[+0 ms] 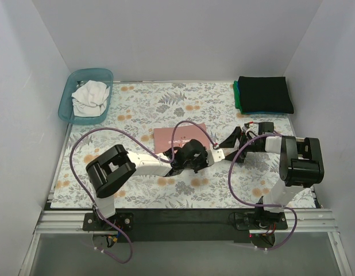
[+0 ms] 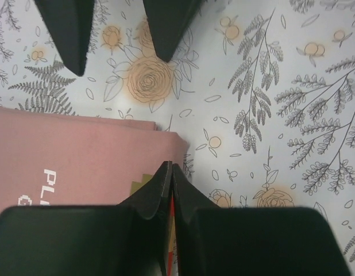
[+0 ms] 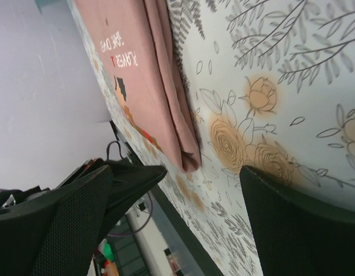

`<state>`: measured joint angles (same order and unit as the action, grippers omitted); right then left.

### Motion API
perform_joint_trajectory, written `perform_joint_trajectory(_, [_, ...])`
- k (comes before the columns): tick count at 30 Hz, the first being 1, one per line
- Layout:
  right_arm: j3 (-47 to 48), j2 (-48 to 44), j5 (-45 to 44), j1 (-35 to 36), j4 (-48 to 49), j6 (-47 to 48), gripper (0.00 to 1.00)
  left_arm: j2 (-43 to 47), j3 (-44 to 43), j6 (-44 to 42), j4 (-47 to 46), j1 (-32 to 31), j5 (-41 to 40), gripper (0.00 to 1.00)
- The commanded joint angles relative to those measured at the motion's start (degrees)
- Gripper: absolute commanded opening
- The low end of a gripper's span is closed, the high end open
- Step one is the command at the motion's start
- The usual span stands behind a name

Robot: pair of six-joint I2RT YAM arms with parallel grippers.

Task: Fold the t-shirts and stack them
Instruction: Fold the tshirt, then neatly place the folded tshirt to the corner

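One folded pink t-shirt (image 1: 172, 137), centre of tabletop (image 1: 143, 103); left tool (image 2: 170, 169) pinched shut at its near right corner, grip on cloth unclear; right tool (image 2: 120, 63) spread wide, empty. Could snag only the top layer, undoing the fold.

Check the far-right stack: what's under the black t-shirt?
A teal-green t-shirt lies under the black t-shirt. Only its left and near edges show. The black one covers the rest, so anything else beneath cannot be seen.

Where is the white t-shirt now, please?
In the top view, the white t-shirt lies crumpled inside the teal basket at the far left corner of the table.
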<state>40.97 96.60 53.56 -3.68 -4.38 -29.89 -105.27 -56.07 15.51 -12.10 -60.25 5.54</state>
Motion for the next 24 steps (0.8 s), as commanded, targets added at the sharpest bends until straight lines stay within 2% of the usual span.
perform_joint_trajectory(1, [-0.36,1.40,-1.17,0.43,7.36,-7.98,0.98,4.37,-2.46,4.70,1.46,1.45,5.53,0.00])
perform_joint_trajectory(4, [-2.03,1.84,-1.97,0.78,11.58,-12.11,0.98,4.12,-3.33,3.49,2.51,1.71,6.58,0.00])
perform_joint_trajectory(5, [-2.04,1.93,-1.97,0.78,11.68,-12.12,0.98,3.94,-3.78,3.13,4.08,1.71,6.76,0.03])
perform_joint_trajectory(6, [-1.86,2.19,-1.88,0.78,11.68,-12.04,0.98,4.02,-4.04,2.95,4.53,1.63,6.59,0.19])
perform_joint_trajectory(10, [-1.95,1.67,-1.97,0.78,11.68,-11.60,0.98,3.59,-3.78,-0.56,4.89,1.63,5.54,0.31])
perform_joint_trajectory(16, [-3.00,1.23,-2.93,0.78,11.76,-11.24,0.98,0.25,-4.66,-3.82,4.98,1.63,5.97,0.32])
perform_joint_trajectory(24, [-3.09,2.10,-3.20,0.78,11.85,-11.60,0.98,-3.45,-3.60,-5.49,3.05,1.63,4.83,0.18])
